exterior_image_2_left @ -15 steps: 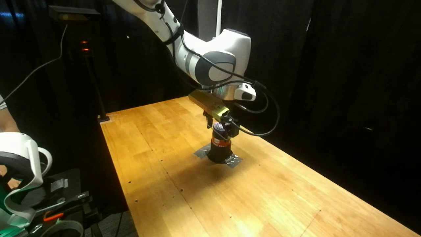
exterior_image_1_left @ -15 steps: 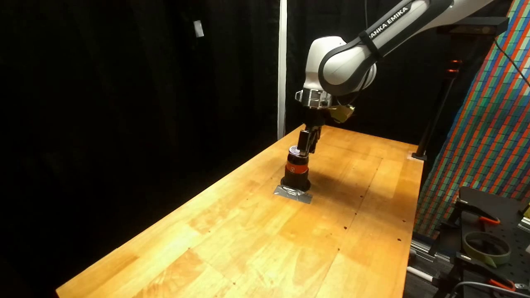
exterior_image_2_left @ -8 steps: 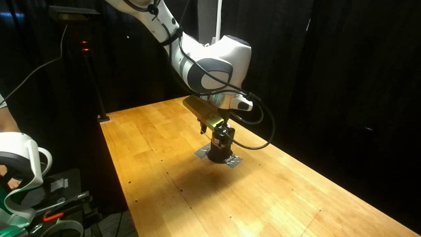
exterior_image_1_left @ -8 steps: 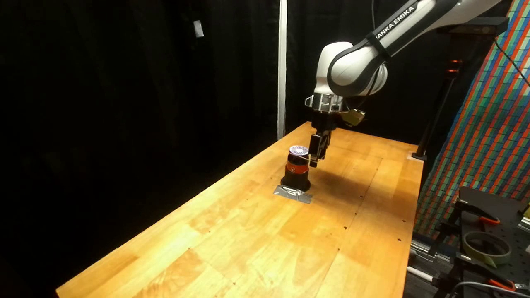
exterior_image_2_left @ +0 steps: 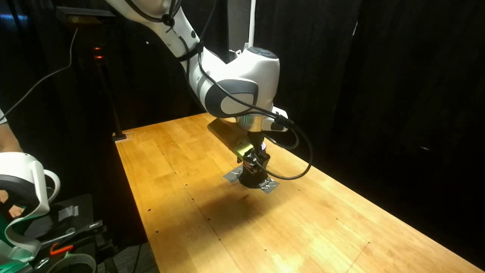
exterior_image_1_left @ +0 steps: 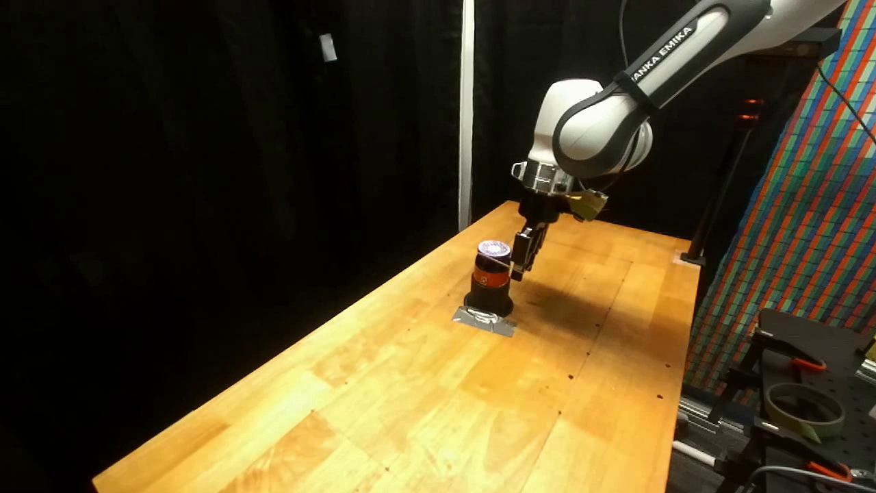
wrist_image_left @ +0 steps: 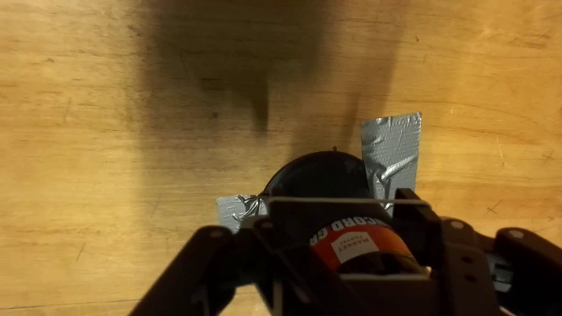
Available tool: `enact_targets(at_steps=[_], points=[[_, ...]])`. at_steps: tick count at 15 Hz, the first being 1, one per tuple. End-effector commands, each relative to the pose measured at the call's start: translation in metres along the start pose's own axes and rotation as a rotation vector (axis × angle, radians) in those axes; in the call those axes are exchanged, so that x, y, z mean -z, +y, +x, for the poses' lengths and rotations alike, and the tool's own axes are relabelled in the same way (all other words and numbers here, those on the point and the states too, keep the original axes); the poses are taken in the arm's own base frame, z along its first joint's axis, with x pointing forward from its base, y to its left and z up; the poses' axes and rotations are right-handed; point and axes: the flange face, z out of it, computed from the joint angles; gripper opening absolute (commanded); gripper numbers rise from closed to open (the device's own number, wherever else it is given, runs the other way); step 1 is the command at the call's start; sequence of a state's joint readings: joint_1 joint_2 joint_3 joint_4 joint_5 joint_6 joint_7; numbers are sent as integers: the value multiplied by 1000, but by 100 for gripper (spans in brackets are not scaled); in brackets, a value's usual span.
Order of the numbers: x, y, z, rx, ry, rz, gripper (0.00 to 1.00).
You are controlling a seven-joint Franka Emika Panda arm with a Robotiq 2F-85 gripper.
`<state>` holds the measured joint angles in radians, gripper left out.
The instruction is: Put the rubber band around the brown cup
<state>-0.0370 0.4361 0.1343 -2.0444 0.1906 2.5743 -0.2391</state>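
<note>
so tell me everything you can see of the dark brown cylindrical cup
The dark brown cylindrical cup with a reddish stripe stands upright on the long pale wooden table. It has a round, pale patterned top, a smooth-looking body and a wider black base, overlapped by silver tape strips. The wrist view shows partial white lettering, "NCORD", and a white patch reading "MARKET". A thin pale rubber band crosses in front of it there; whether they touch is unclear.

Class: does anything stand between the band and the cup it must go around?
Nothing visible does. The band is stretched across the open end effector, and in an exterior view a strand crosses in front of the cup near its top. The tape lies low, at its foot. Whether the band fully encircles the cup is unclear.
</note>
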Motion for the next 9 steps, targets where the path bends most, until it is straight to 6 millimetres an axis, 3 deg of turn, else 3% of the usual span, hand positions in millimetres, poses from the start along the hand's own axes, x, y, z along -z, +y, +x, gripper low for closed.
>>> enact_targets(at_steps=[1,5,8,9], points=[[16,2,-31,1,91,-14,35],[24,3,-49,-36,259,-21,9],[24,1,-57,-78,388,-10,4],[25,-1,-57,-92,427,0,7]])
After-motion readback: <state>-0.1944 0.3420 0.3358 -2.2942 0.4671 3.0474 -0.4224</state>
